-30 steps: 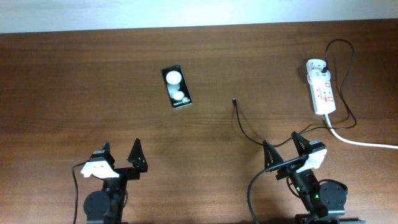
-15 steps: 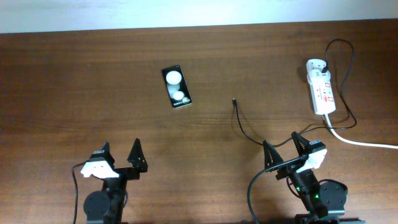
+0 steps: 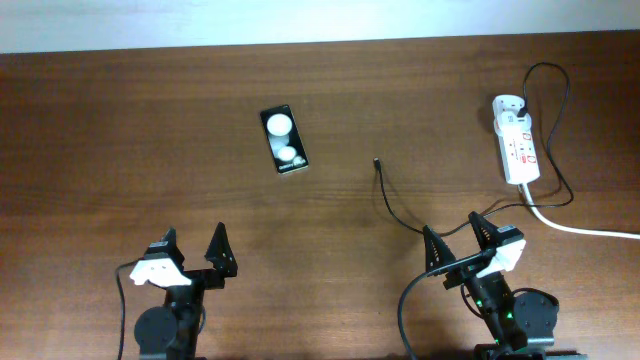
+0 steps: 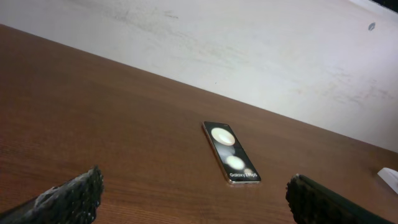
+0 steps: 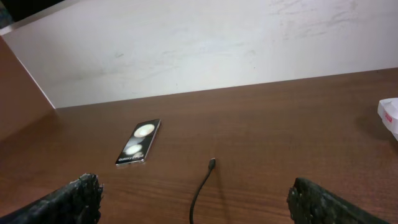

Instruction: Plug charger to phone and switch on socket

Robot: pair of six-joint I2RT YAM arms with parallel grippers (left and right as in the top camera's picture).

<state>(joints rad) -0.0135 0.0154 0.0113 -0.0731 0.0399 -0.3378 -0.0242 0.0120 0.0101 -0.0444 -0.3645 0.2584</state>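
Observation:
The black phone (image 3: 283, 139) lies flat on the table's far middle, two white blobs up; it also shows in the left wrist view (image 4: 231, 152) and the right wrist view (image 5: 138, 142). The charger cable (image 3: 392, 205) runs from the socket round to a loose tip (image 3: 376, 161), seen too in the right wrist view (image 5: 212, 164). The white socket strip (image 3: 516, 138) lies far right, with its edge in the right wrist view (image 5: 388, 115). My left gripper (image 3: 192, 250) is open and empty near the front edge. My right gripper (image 3: 454, 236) is open and empty, the cable running near it.
A thick white cord (image 3: 585, 229) leaves the strip's near end to the right edge. A black plug (image 3: 519, 104) sits in the strip's far end. A white wall (image 5: 199, 43) stands behind the table's far edge.

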